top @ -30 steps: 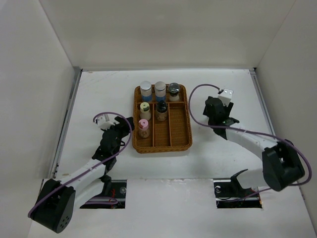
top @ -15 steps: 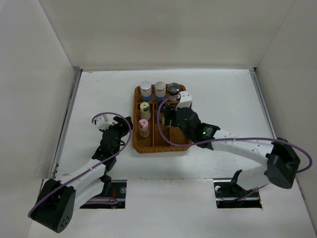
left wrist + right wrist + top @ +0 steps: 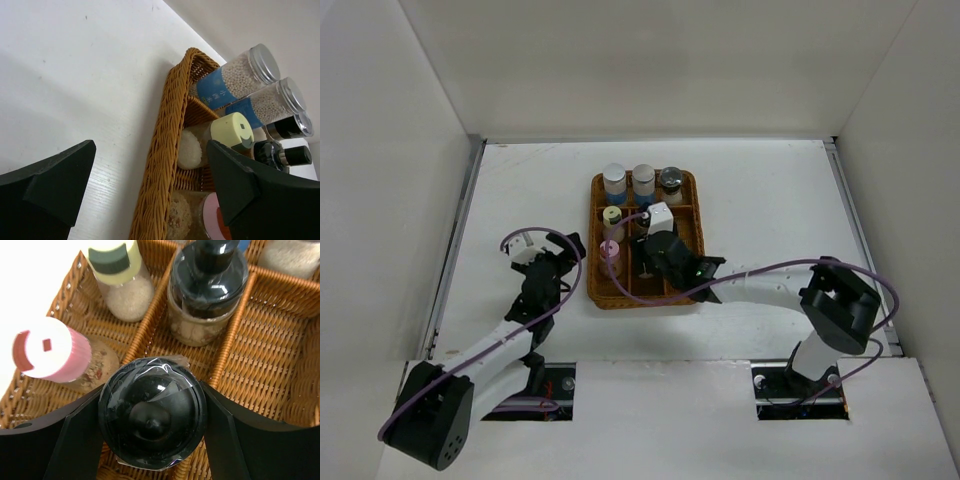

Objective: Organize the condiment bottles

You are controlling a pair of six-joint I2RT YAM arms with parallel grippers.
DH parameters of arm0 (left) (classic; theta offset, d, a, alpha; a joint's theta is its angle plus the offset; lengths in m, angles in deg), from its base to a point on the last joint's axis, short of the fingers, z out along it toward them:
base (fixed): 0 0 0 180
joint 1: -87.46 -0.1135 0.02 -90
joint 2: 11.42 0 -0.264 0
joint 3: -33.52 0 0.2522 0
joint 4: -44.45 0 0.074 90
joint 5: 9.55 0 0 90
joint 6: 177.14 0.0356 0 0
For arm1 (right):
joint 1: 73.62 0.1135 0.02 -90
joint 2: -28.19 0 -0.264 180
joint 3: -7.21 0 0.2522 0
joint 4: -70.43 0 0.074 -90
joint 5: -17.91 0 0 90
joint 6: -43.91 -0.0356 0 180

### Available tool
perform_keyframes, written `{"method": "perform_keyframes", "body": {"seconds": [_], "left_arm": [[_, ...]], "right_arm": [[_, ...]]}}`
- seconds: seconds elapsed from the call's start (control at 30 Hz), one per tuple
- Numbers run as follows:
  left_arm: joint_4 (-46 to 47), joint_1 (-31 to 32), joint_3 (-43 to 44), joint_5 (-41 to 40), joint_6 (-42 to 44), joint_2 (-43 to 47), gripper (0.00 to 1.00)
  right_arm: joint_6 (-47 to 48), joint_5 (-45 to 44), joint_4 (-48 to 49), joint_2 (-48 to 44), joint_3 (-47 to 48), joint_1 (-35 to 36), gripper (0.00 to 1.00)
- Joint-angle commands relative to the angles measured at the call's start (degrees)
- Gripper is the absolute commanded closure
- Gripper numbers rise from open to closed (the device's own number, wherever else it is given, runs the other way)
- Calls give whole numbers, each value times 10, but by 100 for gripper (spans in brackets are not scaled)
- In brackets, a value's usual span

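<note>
The brown wicker tray [image 3: 692, 262] holds the condiment bottles: two grey-capped ones with blue labels [image 3: 614, 180] [image 3: 643, 178], a dark-capped one [image 3: 670, 180], a yellow-capped one [image 3: 612, 216] and a pink-capped one [image 3: 610, 251]. My right gripper [image 3: 152, 425] hangs over the tray's middle section, shut on a black-capped bottle [image 3: 152, 417] seen from above. Another black-capped bottle [image 3: 210, 280] stands just beyond it. My left gripper [image 3: 150, 145] is open at the tray's left rim [image 3: 165, 150], holding nothing, with the pink-capped bottle [image 3: 215, 220] just inside the rim.
White walls enclose the table on the left, back and right. The tray's right-hand long section [image 3: 280, 340] shows bare wicker. Purple cables loop off both wrists [image 3: 760, 268].
My right arm has swung from right of the tray to over its middle, carrying the black-capped bottle. My left gripper's jaws have spread wider beside the tray's left rim.
</note>
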Motion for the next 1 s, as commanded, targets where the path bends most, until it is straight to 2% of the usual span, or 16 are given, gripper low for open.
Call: {"method": "perform_keyframes", "body": {"seconds": [0.0,0.17,0.27,0.3,0.33,0.5,0.6,0.7,0.83,0.97], "left_arm": [[6,-5,12,-10,-1,-18,0],[-10,-5,22,-13,3,-20,0],[-48,-8,31,-12,1,-2,0],[-52,-8,32,-11,0,3,0],[-54,-4,32,-10,0,7,0],[-73,6,44,-7,5,30,0],[-93,7,61,-12,9,38,0],[-144,7,94,-15,29,41,0],[-218,-2,137,-61,32,22,0],[-282,-26,170,-83,17,-9,0]], "right_arm": [[-1,-2,80,2,2,4,31],[6,-6,83,-19,-12,6,17],[0,-6,87,-56,-27,6,11],[2,-6,90,-70,-33,4,4],[6,-6,95,-88,-40,2,0],[0,-19,124,-181,-93,-31,0],[-21,-70,162,-247,-155,-81,0],[-83,-106,170,-293,-213,-148,0],[-169,-79,154,-313,-254,-214,0],[-184,-55,153,-291,-252,-223,0]]}}
